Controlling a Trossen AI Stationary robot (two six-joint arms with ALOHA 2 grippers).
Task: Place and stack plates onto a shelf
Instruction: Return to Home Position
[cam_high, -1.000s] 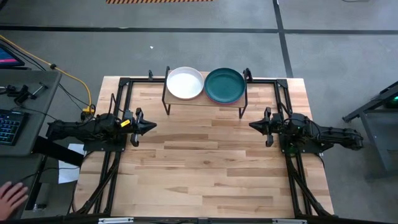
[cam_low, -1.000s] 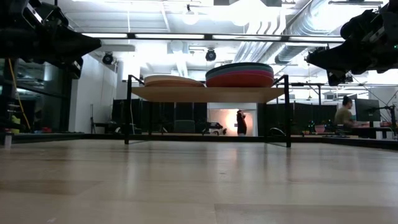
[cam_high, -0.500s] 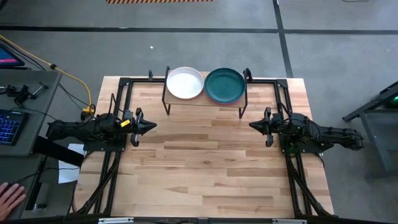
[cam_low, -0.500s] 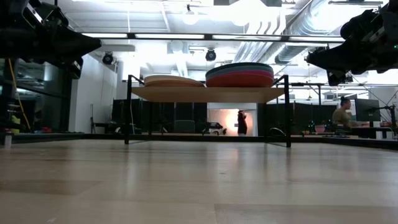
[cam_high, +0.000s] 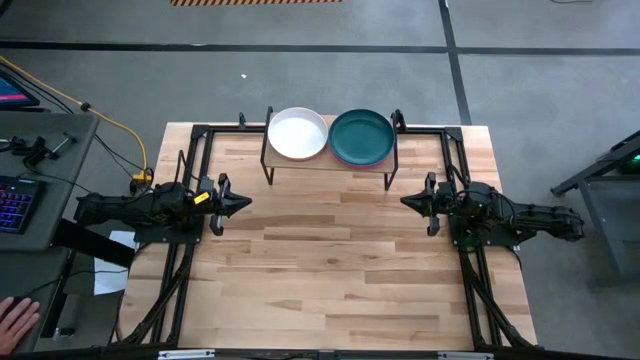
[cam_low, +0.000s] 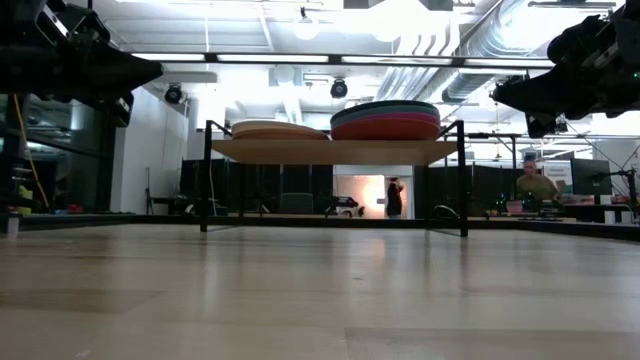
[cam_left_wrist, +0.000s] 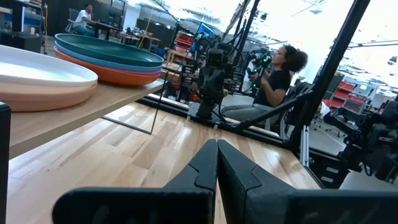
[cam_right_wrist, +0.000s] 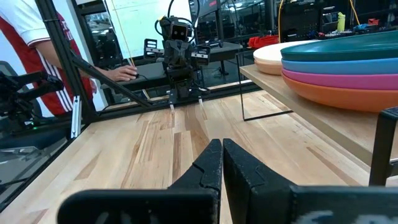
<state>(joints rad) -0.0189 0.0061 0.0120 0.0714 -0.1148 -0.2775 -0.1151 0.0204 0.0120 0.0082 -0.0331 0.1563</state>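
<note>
Facing each other across the front of the shelf (cam_high: 328, 160), both arms lie folded and level. The left gripper (cam_high: 243, 203) sits off the shelf's left end, a little toward the open tabletop (cam_high: 330, 280), and the right gripper (cam_high: 407, 202) sits off the right end at the matching spot. Each has its fingers pressed together on nothing — the wrist views show the dark tips meeting with no gap.

All the plates rest on the shelf in two piles side by side. The white plate (cam_high: 298, 134) tops a salmon one on the left half. The dark green plate (cam_high: 361, 137) tops a taller pile of blue, magenta and orange-red on the right half.

The shelf's long axis runs parallel to the line between the two grippers, so neither points at it. The white pile is nearer the left arm, the green nearer the right. The stacking looks done — any settling move need only keep the arms clear of the shelf's legs.
</note>
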